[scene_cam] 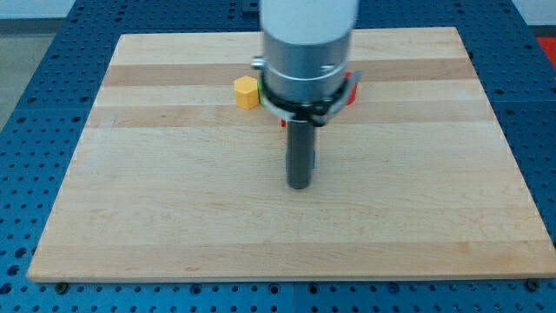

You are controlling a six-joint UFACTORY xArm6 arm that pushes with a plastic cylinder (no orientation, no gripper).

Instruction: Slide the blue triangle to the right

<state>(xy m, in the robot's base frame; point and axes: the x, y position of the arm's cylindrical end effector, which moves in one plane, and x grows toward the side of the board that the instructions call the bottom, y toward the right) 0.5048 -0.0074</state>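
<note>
One yellow block (248,91), red block (352,90) behind my tip (300,185).

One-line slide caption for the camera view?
My tip rests mid-board, yellow block and red block behind; blue triangle hidden.

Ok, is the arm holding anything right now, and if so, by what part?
Nothing is held; the arm only pushes. My tip rests on the wooden board, with a sliver of blue at the rod's right edge. The yellow block sits beside a green one.
</note>
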